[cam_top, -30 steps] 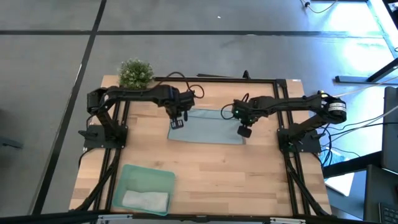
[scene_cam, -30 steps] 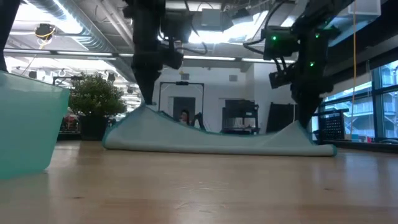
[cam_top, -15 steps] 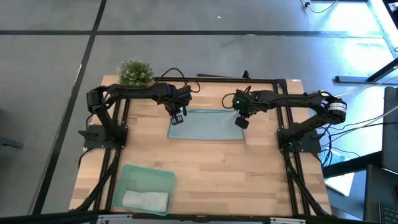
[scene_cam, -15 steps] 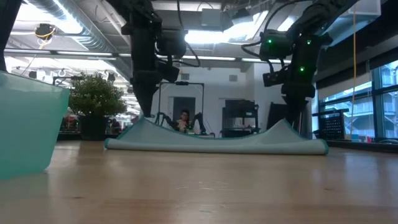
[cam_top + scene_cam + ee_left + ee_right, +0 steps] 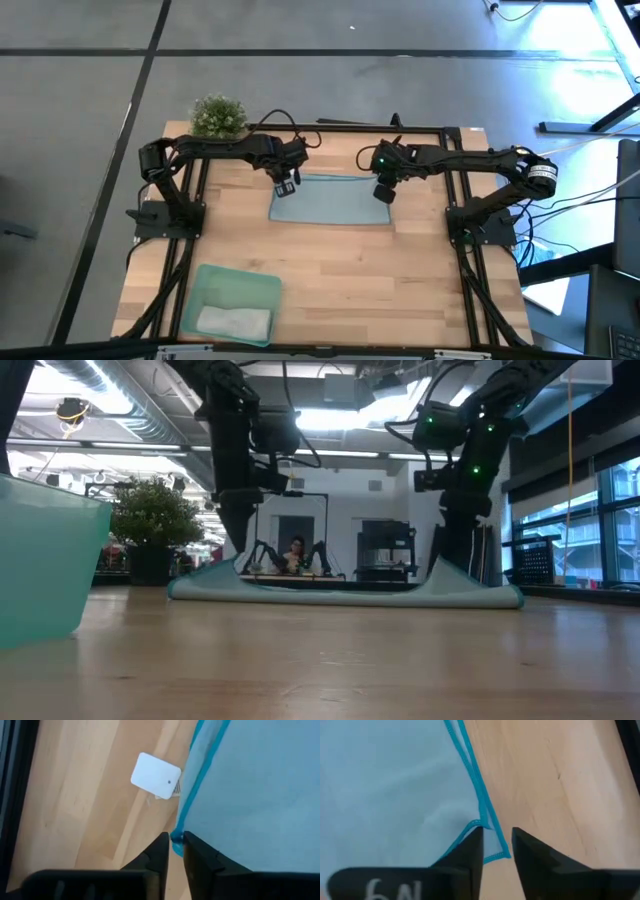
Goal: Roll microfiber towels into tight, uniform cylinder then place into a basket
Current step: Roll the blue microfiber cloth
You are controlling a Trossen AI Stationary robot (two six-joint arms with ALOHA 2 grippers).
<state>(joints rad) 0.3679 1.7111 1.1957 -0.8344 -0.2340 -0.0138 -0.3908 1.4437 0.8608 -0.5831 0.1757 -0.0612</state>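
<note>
— Where does the light blue towel (image 5: 335, 200) lie?

— Flat on the table (image 5: 400, 280), close to the far edge and about midway along it. In the low view its two far corners rise a little off the wood, one at each gripper.

— And the left gripper (image 5: 285, 186)?

— It stands at the towel's far left corner. In the left wrist view its fingers (image 5: 159, 851) are nearly together, with the teal hem of that corner loose between them as they open. A small white tag (image 5: 156, 769) lies on the wood just beside the hem.

— The right gripper (image 5: 383, 193)?

— It is at the towel's far right corner, with the corner's hem right at its tip. It is opening to let go of the cloth.

— Where is the basket (image 5: 215, 272)?

— At the near left corner of the table, well apart from both arms. The pale grey towel (image 5: 235, 321) lies inside it, toward its near wall.

— Anything else?

— A small potted plant (image 5: 217, 117) sits at the far left corner.
</note>
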